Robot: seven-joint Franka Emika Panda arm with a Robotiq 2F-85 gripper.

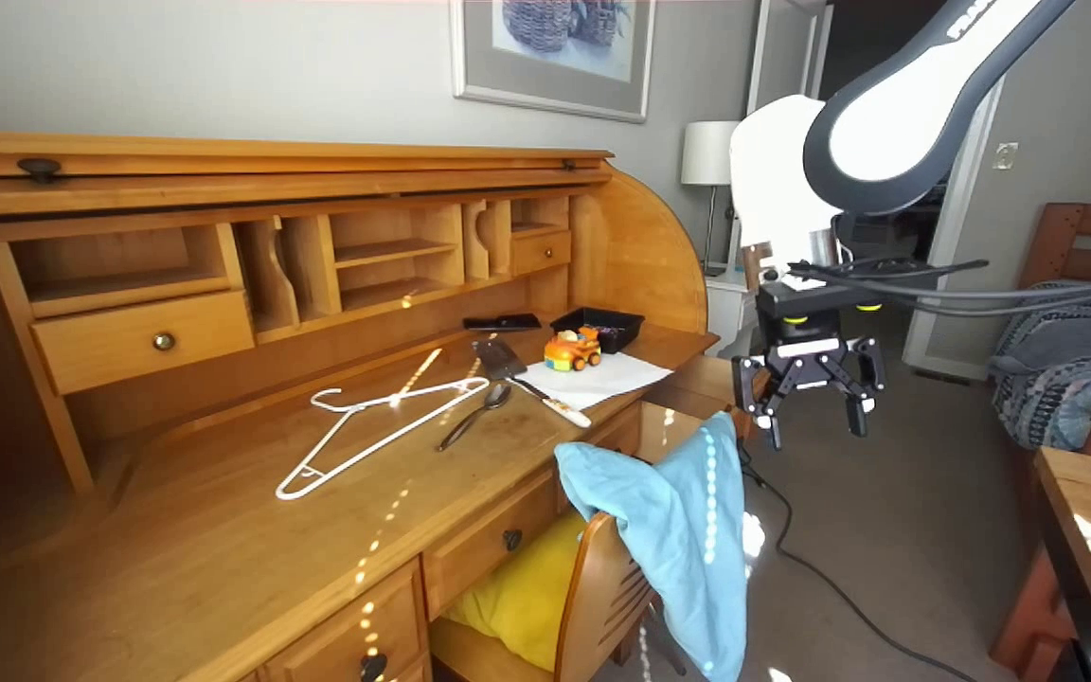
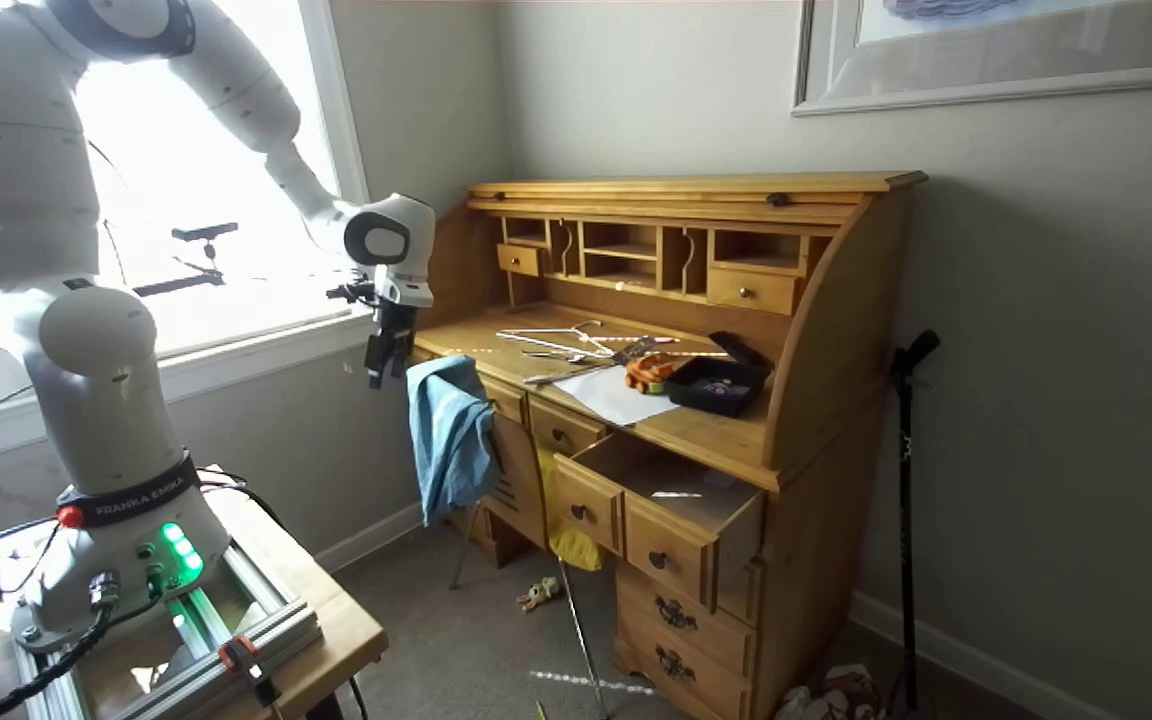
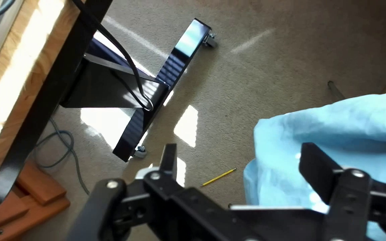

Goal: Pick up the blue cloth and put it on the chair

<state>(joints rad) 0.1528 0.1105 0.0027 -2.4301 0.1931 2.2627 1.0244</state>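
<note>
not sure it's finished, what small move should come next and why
Probably lift the open black two-fingered gripper up and away: the sky-blue soft fabric cloth already hangs over the back of the light-brown wooden chair, and the jaws hold nothing.

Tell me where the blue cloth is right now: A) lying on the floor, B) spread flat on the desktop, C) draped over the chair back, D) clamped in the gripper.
C: the blue cloth hangs over the back of the chair, and the gripper stands open with nothing in it.
</note>
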